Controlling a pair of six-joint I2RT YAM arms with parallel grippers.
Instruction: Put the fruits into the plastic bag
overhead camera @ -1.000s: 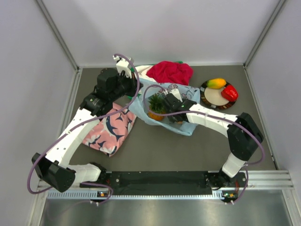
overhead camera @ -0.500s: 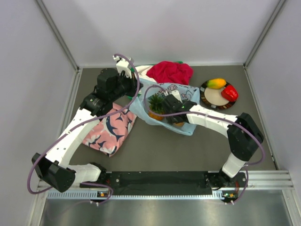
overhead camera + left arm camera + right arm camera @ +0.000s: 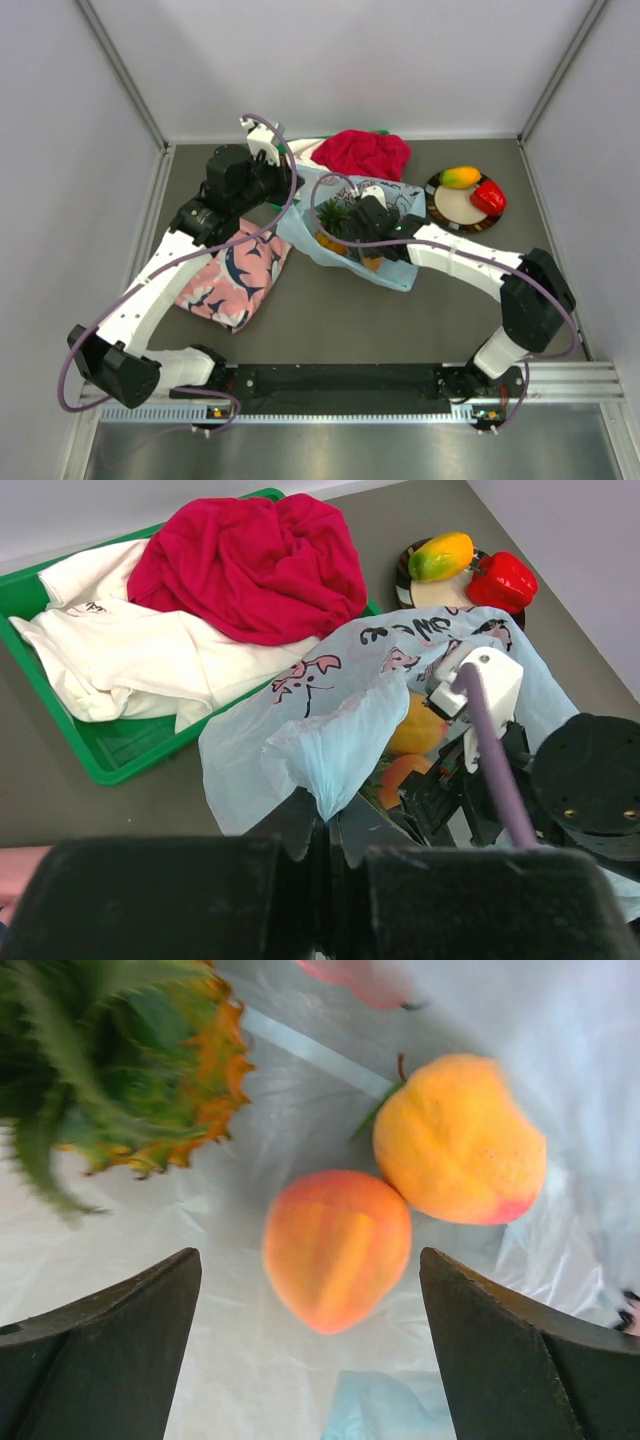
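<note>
Pineapple (image 3: 150, 1060) bagged, crown pointed left in right wrist view, plastic bag (image 3: 330, 740) pinched by left end effector (image 3: 330, 830), right end effector (image 3: 310, 1350) spread open.

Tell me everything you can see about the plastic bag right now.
The plastic bag is thin, translucent light blue and crinkled, printed with pink cartoon shapes and dark lettering. It lies slumped beside the green tray, with a fold of its edge pinched and lifted by the left gripper. Inside it lie a pineapple and two orange fruits. The open right gripper is over them.
</note>
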